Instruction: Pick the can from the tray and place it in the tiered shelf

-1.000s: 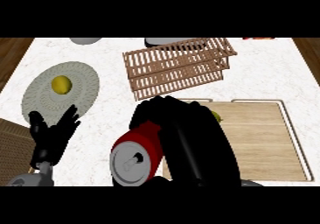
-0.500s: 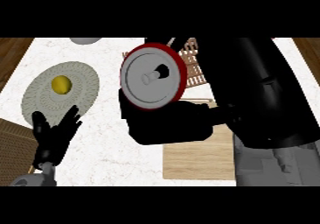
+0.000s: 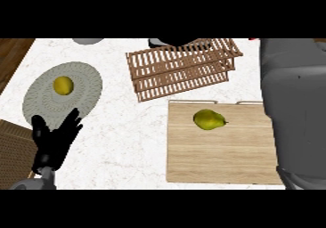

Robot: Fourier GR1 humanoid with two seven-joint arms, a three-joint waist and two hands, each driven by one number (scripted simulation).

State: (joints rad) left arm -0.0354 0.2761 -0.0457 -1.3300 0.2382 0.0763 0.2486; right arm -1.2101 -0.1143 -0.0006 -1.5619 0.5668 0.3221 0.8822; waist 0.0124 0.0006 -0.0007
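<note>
One can: it shows nowhere in the head view, so its look and place cannot be told.
Tray (image 3: 218, 153): light wood, near the counter's (image 3: 126, 147) front right edge, carrying only a green pear (image 3: 209, 119).
Tiered shelf (image 3: 182, 67): brown slatted wood, toward the counter's back edge.
Plate (image 3: 62, 94): grey, left side, bearing a yellow fruit (image 3: 63, 84).
Left hand (image 3: 55, 140): fingers spread, upright, resting at front left.
Right hand: hidden; only the grey forearm (image 3: 298, 111) fills the right edge.

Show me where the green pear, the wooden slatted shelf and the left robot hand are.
Green pear (image 3: 209, 119), head view, middle of its body.
Wooden slatted shelf (image 3: 182, 69), head view, top slats.
Left robot hand (image 3: 52, 141), head view, its palm.
</note>
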